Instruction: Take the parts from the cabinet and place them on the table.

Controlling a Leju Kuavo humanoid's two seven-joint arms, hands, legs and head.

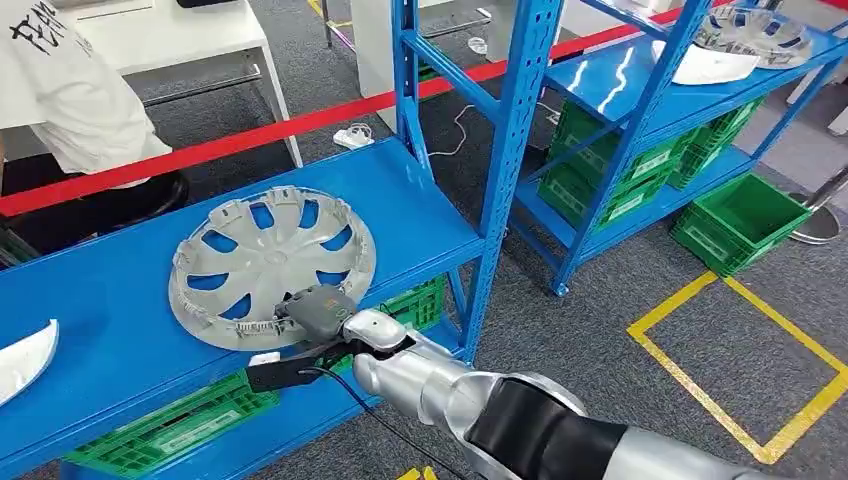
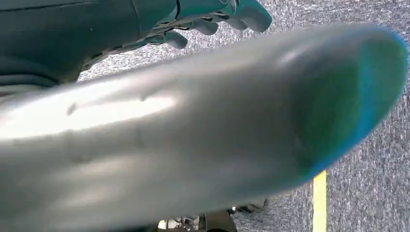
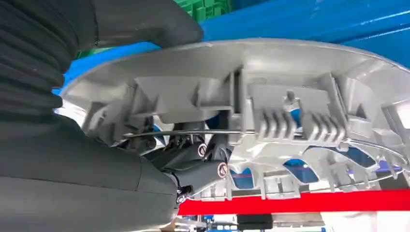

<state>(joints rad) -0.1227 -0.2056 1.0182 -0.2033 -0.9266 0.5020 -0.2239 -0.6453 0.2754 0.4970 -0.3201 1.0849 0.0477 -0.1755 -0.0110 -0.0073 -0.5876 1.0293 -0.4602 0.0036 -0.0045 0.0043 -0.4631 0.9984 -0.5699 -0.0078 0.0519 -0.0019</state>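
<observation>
A silver hubcap [image 1: 268, 262] lies inner side up on the blue shelf [image 1: 110, 300] of the near rack. My right hand [image 1: 315, 312] is at its near rim, with the silver arm coming in from the lower right. In the right wrist view the thick thumb [image 3: 145, 21] lies over the outer face of the hubcap [image 3: 300, 96], and dark fingers [image 3: 196, 169] hook inside the rim, so the hand grips it. My left hand [image 2: 212, 14] hangs over grey carpet with fingers loosely bent and nothing in them.
A blue upright post [image 1: 512, 150] stands just right of the hubcap. A white part [image 1: 22, 362] lies at the shelf's left end, with green crates [image 1: 180, 430] below. A second rack at the back right holds another hubcap [image 1: 752, 30]. A person in white [image 1: 70, 90] sits behind red tape.
</observation>
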